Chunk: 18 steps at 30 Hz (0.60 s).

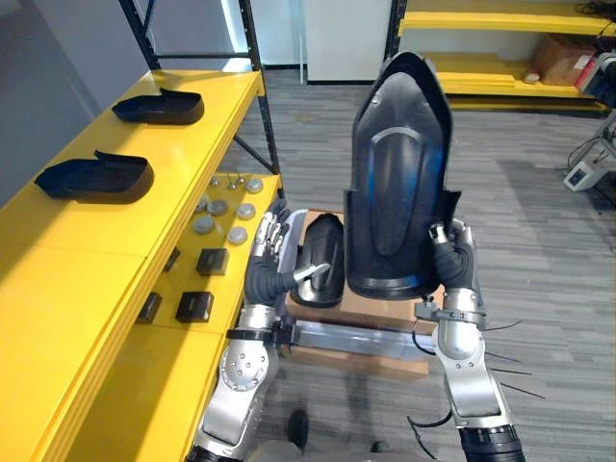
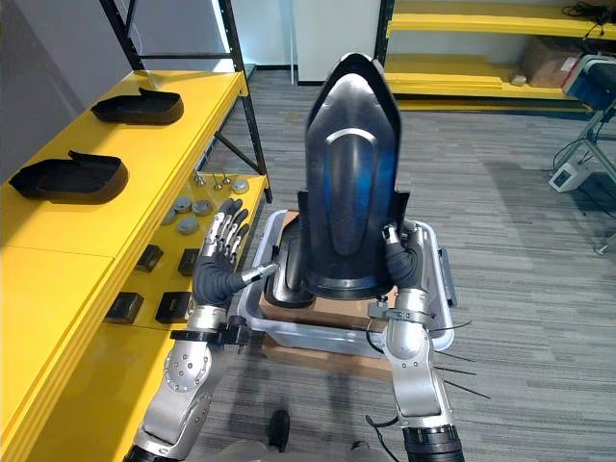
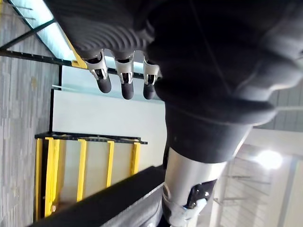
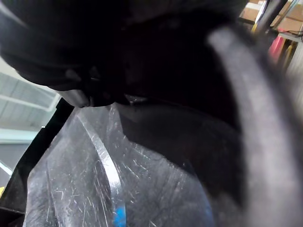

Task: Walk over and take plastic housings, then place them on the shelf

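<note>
Right robot hand (image 1: 450, 252) low at the right, clamped on the lower right edge of a large black plastic housing (image 1: 397, 173): thumb on the front face, fingers behind it. Holds this housing upright, pointed end up, raised above a grey bin (image 2: 438, 279).

Left robot hand (image 2: 223, 260) just left of the bin, fingers straight and spread, thumb out to the side, gripping nothing. Thumb tip close to a second housing (image 1: 325, 252), which lies in the bin, dark and glossy, partly hidden behind the raised one. Cannot tell whether thumb and housing touch.

Under the bin, a flat cardboard box (image 1: 385, 358) on grey carpet.

To the left, a long yellow shelf (image 1: 96, 269). On its lower level, several small black blocks (image 1: 195, 306); beyond them a cluster of grey round discs (image 1: 219, 217). On its upper level, two more housings (image 1: 96, 178), open side up, well apart from each other.

Far across the room, a yellow rack (image 1: 500, 38) with a brown carton (image 1: 563, 58) on a lower level.
</note>
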### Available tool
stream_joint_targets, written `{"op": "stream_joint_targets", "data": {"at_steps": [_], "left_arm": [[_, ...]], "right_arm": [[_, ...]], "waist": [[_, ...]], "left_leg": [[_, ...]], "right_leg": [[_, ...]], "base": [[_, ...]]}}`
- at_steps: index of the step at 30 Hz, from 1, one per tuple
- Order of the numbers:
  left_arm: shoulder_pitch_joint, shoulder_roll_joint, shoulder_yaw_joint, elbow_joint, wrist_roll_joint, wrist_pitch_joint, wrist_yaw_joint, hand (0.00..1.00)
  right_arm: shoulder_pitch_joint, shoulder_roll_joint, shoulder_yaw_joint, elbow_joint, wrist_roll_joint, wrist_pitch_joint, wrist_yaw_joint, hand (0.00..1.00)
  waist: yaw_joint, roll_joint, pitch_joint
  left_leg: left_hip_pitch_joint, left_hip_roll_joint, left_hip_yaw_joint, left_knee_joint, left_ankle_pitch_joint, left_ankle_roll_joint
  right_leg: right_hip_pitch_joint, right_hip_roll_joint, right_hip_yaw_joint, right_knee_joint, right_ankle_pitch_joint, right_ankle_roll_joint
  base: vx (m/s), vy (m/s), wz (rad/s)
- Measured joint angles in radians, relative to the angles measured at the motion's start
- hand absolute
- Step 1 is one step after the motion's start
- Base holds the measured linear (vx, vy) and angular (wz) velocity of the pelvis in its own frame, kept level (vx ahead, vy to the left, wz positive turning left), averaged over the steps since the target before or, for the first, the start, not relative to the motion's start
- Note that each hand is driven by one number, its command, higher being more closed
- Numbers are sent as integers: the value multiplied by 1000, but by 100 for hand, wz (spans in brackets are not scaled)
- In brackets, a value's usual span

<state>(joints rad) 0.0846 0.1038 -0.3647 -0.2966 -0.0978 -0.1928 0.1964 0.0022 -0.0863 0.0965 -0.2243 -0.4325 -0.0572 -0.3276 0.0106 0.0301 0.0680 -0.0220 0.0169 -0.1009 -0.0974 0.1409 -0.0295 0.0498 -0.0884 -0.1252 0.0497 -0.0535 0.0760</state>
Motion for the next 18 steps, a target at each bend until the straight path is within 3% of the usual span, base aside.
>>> {"op": "stream_joint_targets", "data": {"at_steps": [12, 13, 15, 16, 18], "left_arm": [[-52, 10, -40, 64, 29, 24, 2, 0], [-59, 10, -42, 73, 27, 26, 3, 100], [-63, 16, -57, 79, 14, 32, 4, 100], [-63, 19, -59, 80, 9, 32, 4, 100], [-64, 20, -61, 91, -8, 33, 6, 100]], "right_arm": [[0, -18, 117, 0, -5, -12, 25, 100], [0, -23, 118, 0, -10, -12, 24, 100], [0, -30, 120, 1, -13, -12, 21, 100], [0, -31, 120, 1, -13, -12, 21, 0], [0, -44, 134, 2, -21, -12, 20, 0]], "waist": [[0, -3, -14], [1, -3, -14], [1, -4, -15], [1, -5, -15], [1, -5, -16]], "left_leg": [[19, 1, 10, -6, -4, -5], [19, 0, 10, -6, -4, -5], [18, 0, 13, -6, -4, -5], [18, 0, 14, -6, -4, -5], [18, 0, 19, -6, -3, -4]], "right_leg": [[18, 0, 9, -10, 6, 2], [19, 0, 10, -12, 8, 2], [20, 0, 13, -19, 15, 0], [20, 0, 14, -19, 16, 0], [20, 0, 17, -25, 20, 0]], "base": [[-18, -4, -1], [0, 0, 0], [-20, -3, -3], [-18, -6, -6], [-15, -9, -6]]}}
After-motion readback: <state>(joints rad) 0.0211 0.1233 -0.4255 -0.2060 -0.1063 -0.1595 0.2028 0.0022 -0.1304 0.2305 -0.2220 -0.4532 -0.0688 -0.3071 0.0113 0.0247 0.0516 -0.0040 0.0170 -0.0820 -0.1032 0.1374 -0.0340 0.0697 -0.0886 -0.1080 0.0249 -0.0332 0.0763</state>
